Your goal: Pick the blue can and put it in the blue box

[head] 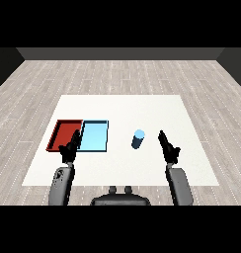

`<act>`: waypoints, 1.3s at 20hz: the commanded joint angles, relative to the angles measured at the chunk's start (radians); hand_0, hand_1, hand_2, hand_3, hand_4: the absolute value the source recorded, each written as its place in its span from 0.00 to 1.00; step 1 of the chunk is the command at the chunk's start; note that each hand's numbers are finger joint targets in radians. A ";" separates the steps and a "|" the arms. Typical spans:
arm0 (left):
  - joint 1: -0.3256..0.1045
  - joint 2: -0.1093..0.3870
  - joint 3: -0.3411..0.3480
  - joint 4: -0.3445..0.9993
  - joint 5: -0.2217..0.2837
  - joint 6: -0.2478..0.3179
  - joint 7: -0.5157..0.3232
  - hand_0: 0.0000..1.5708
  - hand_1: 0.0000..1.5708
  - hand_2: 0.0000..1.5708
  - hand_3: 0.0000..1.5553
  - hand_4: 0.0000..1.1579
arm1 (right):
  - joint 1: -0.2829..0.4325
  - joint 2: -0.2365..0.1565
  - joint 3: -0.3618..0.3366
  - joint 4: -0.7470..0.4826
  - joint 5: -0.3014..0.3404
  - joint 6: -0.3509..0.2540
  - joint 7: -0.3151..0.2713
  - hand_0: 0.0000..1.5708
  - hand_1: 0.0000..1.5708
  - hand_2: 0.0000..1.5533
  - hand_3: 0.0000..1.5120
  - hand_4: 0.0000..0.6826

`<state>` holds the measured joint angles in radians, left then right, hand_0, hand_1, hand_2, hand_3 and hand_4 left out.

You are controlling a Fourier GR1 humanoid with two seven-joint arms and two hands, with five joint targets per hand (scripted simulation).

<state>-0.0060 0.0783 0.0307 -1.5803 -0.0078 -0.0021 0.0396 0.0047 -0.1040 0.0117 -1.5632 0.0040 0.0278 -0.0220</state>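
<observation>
Head view: right hand [168,147] fingers straight, beside upright blue can [138,139], not touching; approach sideways, curl round middle; left hand [71,148] relaxed

Matt white table [122,106], pale wood-plank floor [117,74], smooth blue can [138,140], matt black hands.

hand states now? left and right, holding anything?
Left hand: open, holding nothing.
Right hand: open, fingers straight, apart from the upright blue cylindrical can.

One can [138,139], two trays [95,137]
</observation>
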 commanded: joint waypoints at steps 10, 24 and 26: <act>0.035 -0.070 0.007 -0.048 0.026 -0.009 -0.344 0.00 0.00 0.00 0.00 0.00 | -0.153 0.103 0.070 0.099 -0.058 -0.020 -0.197 0.00 0.00 0.00 0.00 0.00; -0.007 -0.060 0.023 0.083 0.024 -0.009 -0.463 0.00 0.00 0.00 0.00 0.00 | -0.015 0.091 0.114 0.035 -0.060 0.002 -0.299 0.00 0.00 0.00 0.00 0.00; 0.052 -0.034 0.037 0.097 0.044 -0.056 -0.500 0.00 0.00 0.00 0.00 0.00 | -0.112 0.081 0.070 0.151 -0.079 0.011 -0.301 0.00 0.00 0.00 0.00 0.00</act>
<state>0.0272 0.0260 0.0508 -1.5335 0.0223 -0.0261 -0.4047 -0.0969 -0.0114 0.1087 -1.4350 -0.0657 0.0116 -0.3146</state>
